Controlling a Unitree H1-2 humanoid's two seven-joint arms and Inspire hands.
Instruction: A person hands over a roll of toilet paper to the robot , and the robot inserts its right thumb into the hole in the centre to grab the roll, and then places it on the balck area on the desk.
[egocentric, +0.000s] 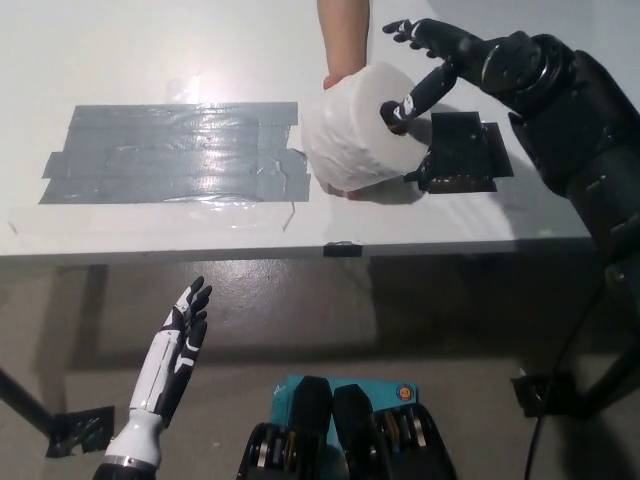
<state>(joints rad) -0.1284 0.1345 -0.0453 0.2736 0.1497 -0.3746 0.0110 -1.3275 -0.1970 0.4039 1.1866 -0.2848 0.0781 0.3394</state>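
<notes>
The person's forearm (345, 35) is cut off by the top edge at upper centre, and the hand is mostly hidden behind the roll (357, 127). The roll's hole is covered by the right hand (432, 62) (thumb tip out of sight). The roll also hides the dark pad's (462, 152) left edge.

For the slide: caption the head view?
Right hand thumbs the core of the roll a person's hand holds over the desk.
</notes>
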